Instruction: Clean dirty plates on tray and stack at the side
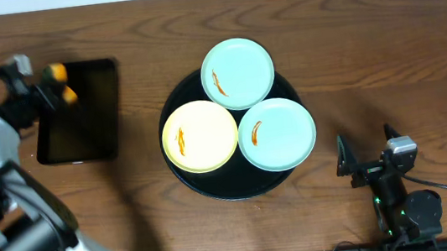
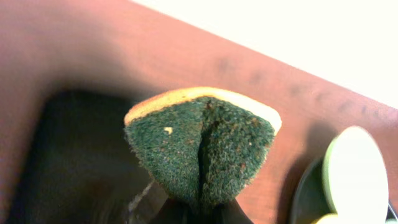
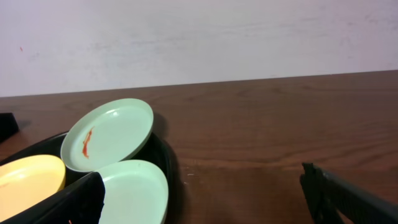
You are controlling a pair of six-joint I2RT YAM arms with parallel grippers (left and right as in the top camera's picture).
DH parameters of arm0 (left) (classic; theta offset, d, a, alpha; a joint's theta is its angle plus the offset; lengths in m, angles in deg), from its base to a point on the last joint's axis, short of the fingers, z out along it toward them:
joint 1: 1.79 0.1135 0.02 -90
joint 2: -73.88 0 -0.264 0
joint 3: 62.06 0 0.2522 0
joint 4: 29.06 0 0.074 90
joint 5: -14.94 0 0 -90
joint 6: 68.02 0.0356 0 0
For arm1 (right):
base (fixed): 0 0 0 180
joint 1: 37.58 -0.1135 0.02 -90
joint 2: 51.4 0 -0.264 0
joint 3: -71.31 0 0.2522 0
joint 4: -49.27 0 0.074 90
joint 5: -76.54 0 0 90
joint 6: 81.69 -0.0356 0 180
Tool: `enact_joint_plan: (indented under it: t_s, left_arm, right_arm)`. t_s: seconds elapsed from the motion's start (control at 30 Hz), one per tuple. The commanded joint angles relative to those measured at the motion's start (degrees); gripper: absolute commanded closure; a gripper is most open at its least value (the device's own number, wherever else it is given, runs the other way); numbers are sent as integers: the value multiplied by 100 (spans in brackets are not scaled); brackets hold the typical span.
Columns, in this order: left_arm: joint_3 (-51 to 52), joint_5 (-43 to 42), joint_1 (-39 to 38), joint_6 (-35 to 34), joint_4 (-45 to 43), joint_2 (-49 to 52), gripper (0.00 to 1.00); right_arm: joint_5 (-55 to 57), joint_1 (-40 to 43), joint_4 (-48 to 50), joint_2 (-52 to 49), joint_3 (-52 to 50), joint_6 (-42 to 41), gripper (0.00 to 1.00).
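The round black tray (image 1: 230, 184) holds three plates, each with an orange smear: a mint plate (image 1: 237, 73) at the back, a yellow plate (image 1: 199, 137) at the left, and a mint plate (image 1: 277, 133) at the right. My left gripper (image 1: 49, 86) is at the far left, shut on a yellow-and-green sponge (image 1: 57, 73). In the left wrist view the sponge (image 2: 202, 143) is pinched and folded, green side facing the camera, with the gripper (image 2: 205, 214) below it. My right gripper (image 1: 366, 158) is open and empty, right of the tray. In the right wrist view the open gripper (image 3: 205, 199) faces bare table and the wall, with the plates (image 3: 109, 134) off to the left.
A rectangular black tray (image 1: 79, 117) lies at the left, under the left gripper and sponge. The right wrist view shows bare wooden table (image 3: 261, 143) to the right of the round tray's rim (image 3: 166, 155). A pale wall runs along the table's far edge.
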Motion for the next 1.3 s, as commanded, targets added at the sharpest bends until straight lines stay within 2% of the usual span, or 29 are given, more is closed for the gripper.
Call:
enact_joint_plan:
  t_s: [0.0,0.13,0.27,0.4,0.57,0.63,0.77,1.03,1.2,1.27]
  left_arm:
    - [-378,-417,44,-308,-570,-1215,93]
    - [-378,-251,44,-302,-885,-1893,93]
    - [-332,369,-22,-160,-483,-1884,93]
    - [-52,686,-162,293,157,-1266,93]
    - [76,686,-367,297,608,-57,93]
    - [74,686,-361,297,671,37,93]
    - [-122,684,-293,275,667,-341,93]
    - [-271,691,-361,356,-68,-2028,93]
    - [-90,754,-407,586,-2,-1816,93]
    - [122,1156,-407,584,0,-1394,92]
  right_arm:
    - [-26,35,-22,4,-9,-83,1]
    - [-26,33,-22,4,-9,-83,1]
    - [-26,33,-22,4,-9,-83,1]
    - [-26,33,-22,4,-9,-83,1]
    - [-26,35,-22,4,-9,-83,1]
    - [-26,33,-22,4,-9,-83,1]
    - [-26,33,-22,4,-9,-83,1]
    - [-26,33,-22,4,-9,-83,1]
    - [-26,35,-22,4,-9,-83,1]
    - [-26,35,-22,4,-9,-83,1]
